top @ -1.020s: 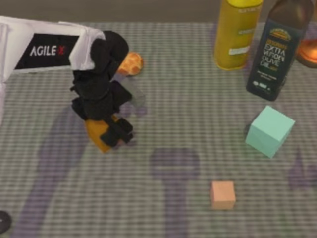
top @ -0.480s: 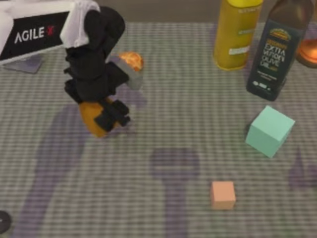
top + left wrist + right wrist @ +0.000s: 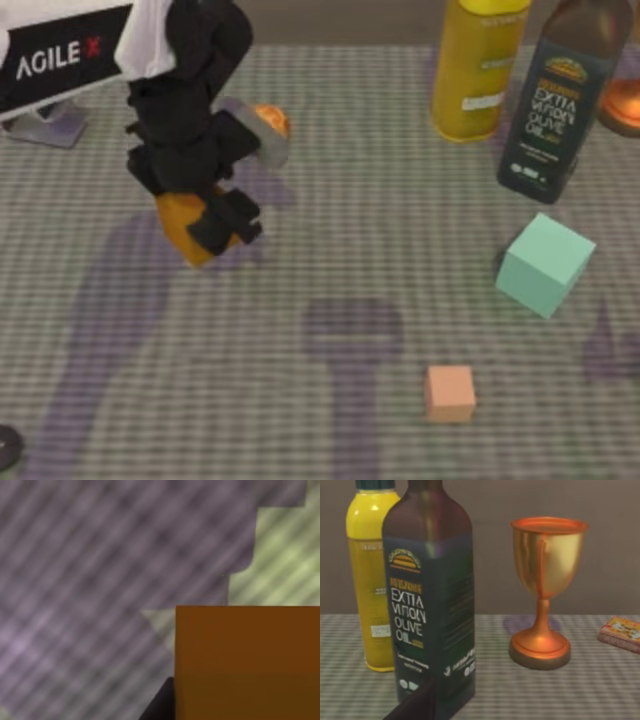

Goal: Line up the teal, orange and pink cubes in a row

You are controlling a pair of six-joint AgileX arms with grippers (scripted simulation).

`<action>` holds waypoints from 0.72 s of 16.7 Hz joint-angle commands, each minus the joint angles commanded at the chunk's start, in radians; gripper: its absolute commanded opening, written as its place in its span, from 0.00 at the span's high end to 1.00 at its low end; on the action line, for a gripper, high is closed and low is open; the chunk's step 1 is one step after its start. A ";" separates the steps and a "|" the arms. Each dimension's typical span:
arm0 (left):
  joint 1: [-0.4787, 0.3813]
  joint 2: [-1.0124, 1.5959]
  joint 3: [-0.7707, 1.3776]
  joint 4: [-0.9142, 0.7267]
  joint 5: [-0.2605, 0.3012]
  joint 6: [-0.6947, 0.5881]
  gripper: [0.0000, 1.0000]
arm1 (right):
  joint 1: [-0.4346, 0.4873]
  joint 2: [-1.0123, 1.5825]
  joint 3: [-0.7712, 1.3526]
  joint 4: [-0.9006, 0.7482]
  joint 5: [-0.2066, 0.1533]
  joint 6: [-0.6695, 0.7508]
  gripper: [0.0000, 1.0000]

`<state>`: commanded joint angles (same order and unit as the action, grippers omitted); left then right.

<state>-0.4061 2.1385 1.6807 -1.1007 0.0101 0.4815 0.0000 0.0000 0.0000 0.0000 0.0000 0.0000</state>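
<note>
Count: 3 cubes, 2 bottles, 1 goblet, 1 bun.

Orange cube (image 3: 183,222) at table's left, pinched betw. the fingers of the left gripper (image 3: 215,222); jaws closed on its sides. Cube looks lifted, shadow offset below it; wrist view shows the cube's flat face filling one corner.

Left arm reaches in from upper left, wrist bent down over cube, partly covering bun (image 3: 268,122).

Teal cube (image 3: 544,264) at right, well apart. Pink cube (image 3: 449,392) nearer front, betw. the two.

Olive oil bottle (image 3: 558,95) just beside yellow bottle (image 3: 478,65), back right; goblet (image 3: 547,587) near them.

Right gripper: only a dark sliver in right wrist view, jaws – can't tell.
</note>
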 joint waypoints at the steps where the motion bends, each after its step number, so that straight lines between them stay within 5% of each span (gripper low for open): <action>1: -0.023 -0.005 -0.004 -0.001 0.000 0.010 1.00 | 0.000 0.000 0.000 0.000 0.000 0.000 0.00; 9: -0.426 -0.101 -0.086 -0.012 -0.002 0.141 1.00 | 0.000 0.000 0.000 0.000 0.000 0.000 0.00; 12: -0.507 -0.128 -0.111 -0.014 -0.002 0.172 1.00 | 0.000 0.000 0.000 0.000 0.000 0.000 0.00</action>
<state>-0.9130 2.0100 1.5698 -1.1144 0.0077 0.6534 0.0000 0.0000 0.0000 0.0000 0.0000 0.0000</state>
